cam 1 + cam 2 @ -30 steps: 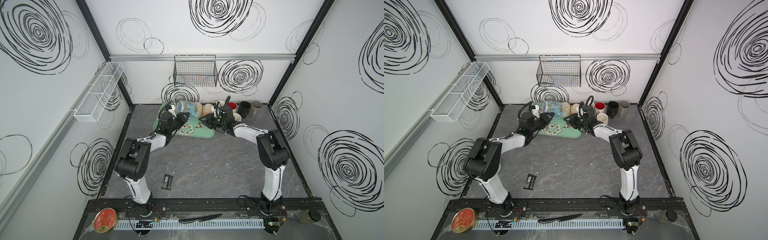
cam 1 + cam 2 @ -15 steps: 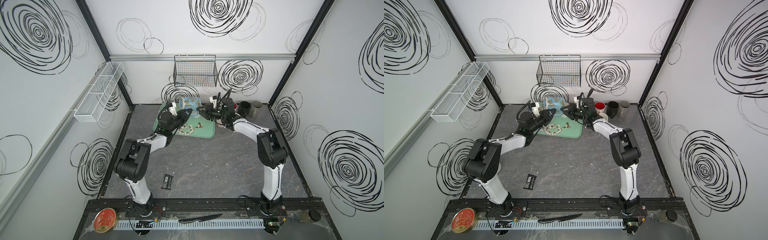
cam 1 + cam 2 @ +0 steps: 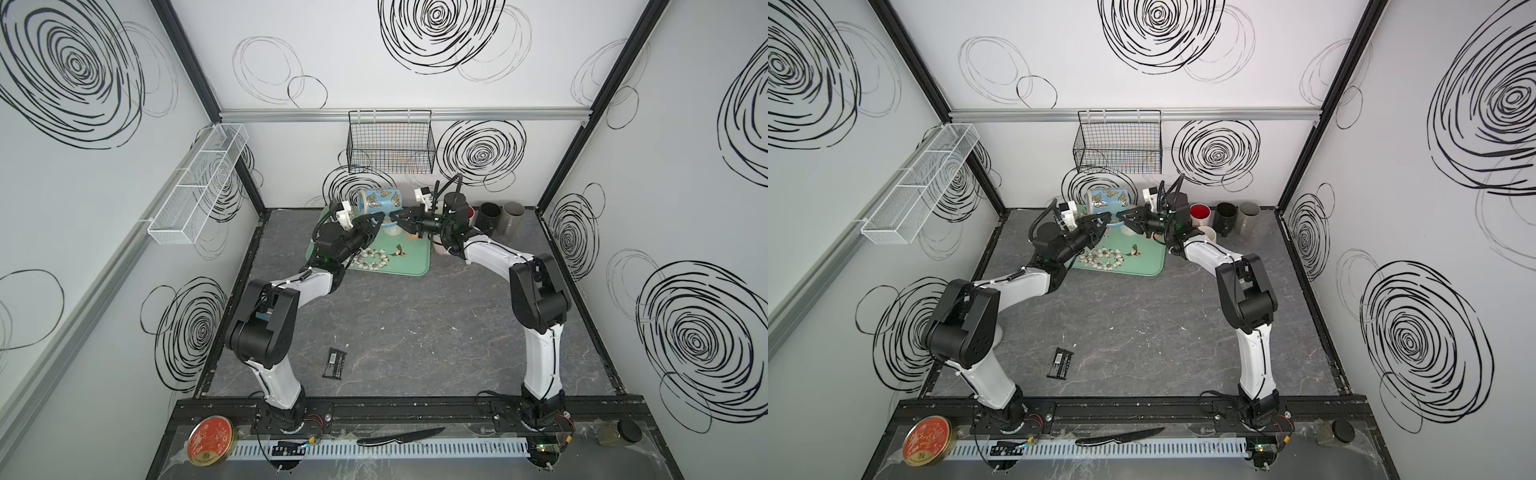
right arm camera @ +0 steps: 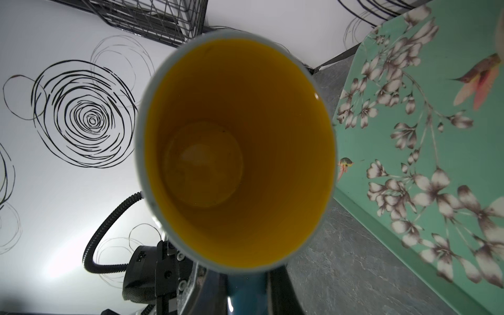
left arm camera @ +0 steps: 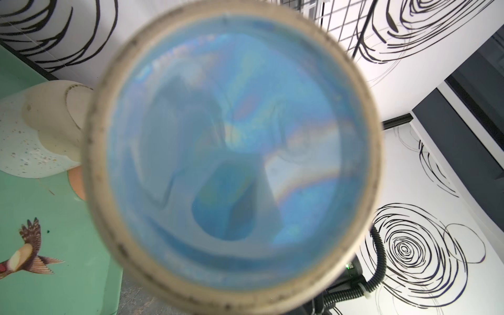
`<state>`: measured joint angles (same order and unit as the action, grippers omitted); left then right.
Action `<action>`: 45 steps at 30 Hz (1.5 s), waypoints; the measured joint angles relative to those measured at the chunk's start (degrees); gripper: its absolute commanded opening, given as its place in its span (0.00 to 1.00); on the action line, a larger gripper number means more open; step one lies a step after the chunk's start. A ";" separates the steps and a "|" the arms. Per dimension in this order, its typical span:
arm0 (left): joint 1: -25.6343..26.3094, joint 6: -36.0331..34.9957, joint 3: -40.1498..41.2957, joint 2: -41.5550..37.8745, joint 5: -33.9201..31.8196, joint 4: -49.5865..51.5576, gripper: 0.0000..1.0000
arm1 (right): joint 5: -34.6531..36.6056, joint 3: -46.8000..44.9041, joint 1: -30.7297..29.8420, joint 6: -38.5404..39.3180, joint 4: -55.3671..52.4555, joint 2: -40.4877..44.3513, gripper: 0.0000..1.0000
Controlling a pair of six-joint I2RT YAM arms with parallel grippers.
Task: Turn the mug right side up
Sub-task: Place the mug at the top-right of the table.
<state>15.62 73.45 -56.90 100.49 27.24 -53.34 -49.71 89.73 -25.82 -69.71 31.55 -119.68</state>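
The mug (image 3: 380, 199) (image 3: 1106, 199) is blue with butterflies and hangs on its side above the green tray (image 3: 409, 266). Its blue, beige-ringed base (image 5: 231, 136) fills the left wrist view and hides that gripper's jaws. In both top views my left gripper (image 3: 378, 217) (image 3: 1106, 217) is shut under the mug and carries it. The right wrist view looks straight into the mug's orange inside (image 4: 237, 152). My right gripper (image 4: 246, 297) (image 3: 395, 216) is shut on the blue handle (image 4: 245, 289), a dark finger on each side.
A cream speckled mug (image 5: 35, 131) stands upside down on the tray below. Red (image 3: 1199, 212), black (image 3: 1225, 216), grey (image 3: 1248, 214) and white (image 3: 1208, 235) mugs line the back right. A wire basket (image 3: 390, 145) hangs just above. A small black packet (image 3: 335, 363) lies on the floor.
The left gripper has lifted the mug off the tray. The right gripper has risen, moved in from the right and closed on the handle.
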 measured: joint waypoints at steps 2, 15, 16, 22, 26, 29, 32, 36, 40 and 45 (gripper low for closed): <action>0.07 -0.02 0.00 -0.22 0.09 0.07 0.00 | -0.90 0.00 0.11 -0.07 0.46 -0.07 0.00; 4.50 -5.75 -2.16 -1.79 3.89 3.72 0.46 | -0.46 -7.61 3.28 8.22 -4.76 9.73 0.00; 5.05 -6.67 -2.71 -1.95 4.24 4.33 0.47 | -0.44 -8.52 3.80 8.33 -4.66 10.78 0.00; 7.85 -11.17 -5.66 -2.08 5.31 7.48 0.51 | 0.94 -14.45 7.87 10.03 -4.35 17.40 0.00; 9.42 -14.21 -8.22 -1.27 5.29 9.62 0.53 | 2.51 -16.68 10.75 12.98 -5.75 21.05 0.00; 10.67 -18.27 -11.04 -0.44 4.63 12.96 0.54 | 3.85 -18.45 12.94 15.02 -7.67 23.61 0.00; 12.31 -23.39 -14.47 0.63 3.45 17.77 0.56 | 4.90 -19.87 14.97 16.92 -9.44 25.31 0.00; 14.16 -29.49 -18.29 2.62 1.84 23.80 0.56 | 6.56 -21.62 17.81 20.46 -13.60 27.56 0.00; 15.61 -34.29 -21.53 5.68 0.66 29.18 0.57 | 9.25 -23.89 21.11 25.05 -18.91 30.62 0.00; 16.76 -37.09 -23.89 9.97 0.39 32.50 0.57 | 13.03 -28.72 26.49 29.86 -22.64 35.71 0.00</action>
<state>32.38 36.36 -80.79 110.45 27.64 -20.84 -36.69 61.01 0.67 -39.86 8.91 -83.96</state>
